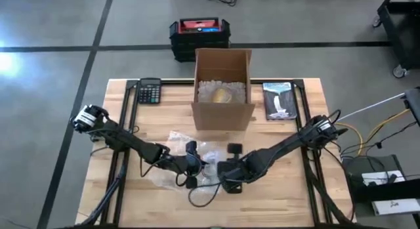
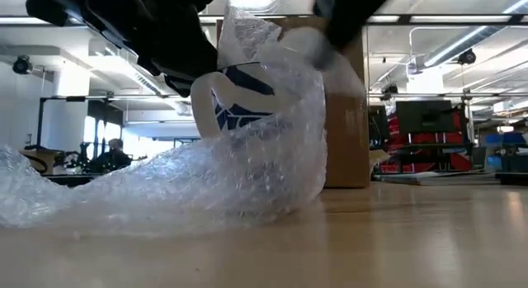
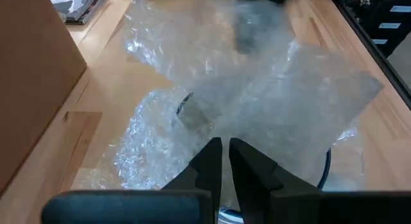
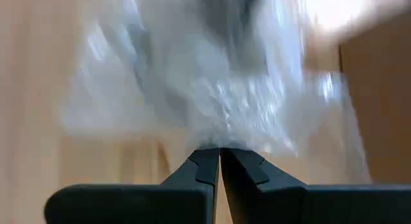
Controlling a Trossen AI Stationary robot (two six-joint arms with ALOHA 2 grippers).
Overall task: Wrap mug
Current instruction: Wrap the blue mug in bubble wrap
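The mug (image 2: 241, 105), white with a dark blue pattern, sits inside a sheet of clear bubble wrap (image 2: 206, 177) near the table's front middle. Its handle (image 2: 202, 106) shows through the wrap in the low view. The wrap's loose end lies spread on the table toward the left (image 2: 49, 197). My left gripper (image 1: 191, 167) and my right gripper (image 1: 226, 171) meet at the bundle (image 1: 197, 157) from either side, each shut on the wrap. In the high view the mug itself is hidden under the wrap and the grippers. My left gripper pinches a flap of the bubble wrap (image 3: 226, 135) between its two fingers, right at their tips. The flap spreads out ahead of the fingers over the mug, raised off the table. My right gripper pinches a bunched part of the bubble wrap (image 4: 220, 142) between its two fingertips. The wrap rises ahead of the fingers, gathered up; whether it is an edge or a fold cannot be told.
A tall open cardboard box (image 1: 223, 88) with packing inside stands just behind the bundle. A calculator (image 1: 149, 91) lies at the far left, a booklet (image 1: 279, 101) at the far right. A black cord loop (image 1: 203, 191) lies in front of the grippers.
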